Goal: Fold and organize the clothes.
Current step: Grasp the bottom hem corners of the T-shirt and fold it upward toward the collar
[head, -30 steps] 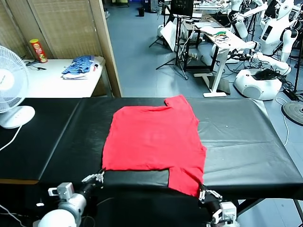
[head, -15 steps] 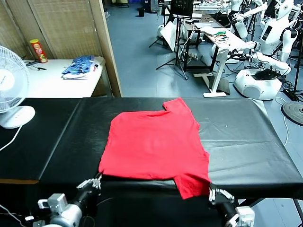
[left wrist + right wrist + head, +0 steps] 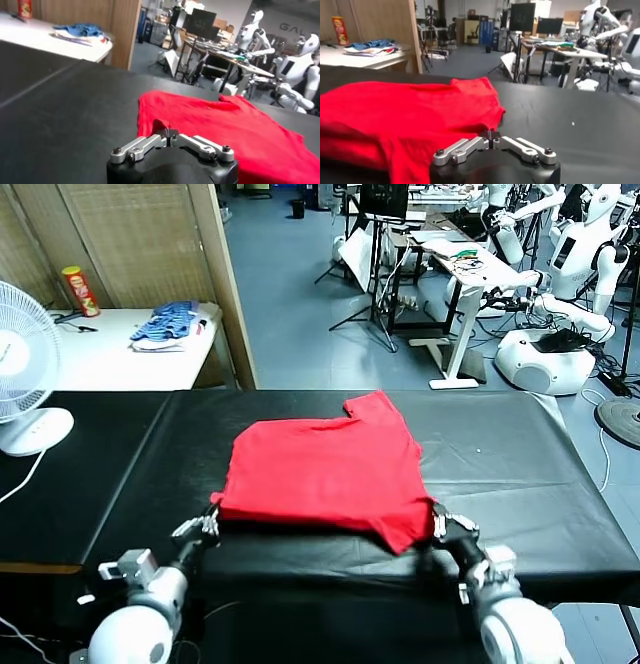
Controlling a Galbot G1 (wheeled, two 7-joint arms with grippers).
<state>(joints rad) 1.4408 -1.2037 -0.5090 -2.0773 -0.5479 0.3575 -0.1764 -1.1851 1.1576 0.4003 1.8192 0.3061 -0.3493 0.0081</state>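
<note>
The red T-shirt lies plain side up on the black table, one sleeve pointing to the far edge. Its near part is raised and doubled over toward the middle. At the shirt's near left corner, my left gripper is shut on the hem. My right gripper is shut on the near right corner. In the left wrist view the closed left gripper pinches a small peak of the red T-shirt. In the right wrist view the right gripper nips the T-shirt at its edge.
A white fan stands at the table's left end. Behind it a white side table carries a blue-and-white striped clothing pile and a red can. Other robots and desks fill the far right.
Both grippers have moved away from me over the table, bringing the shirt's near hem up from the front edge. The part that hung over the edge is now held up above the table.
</note>
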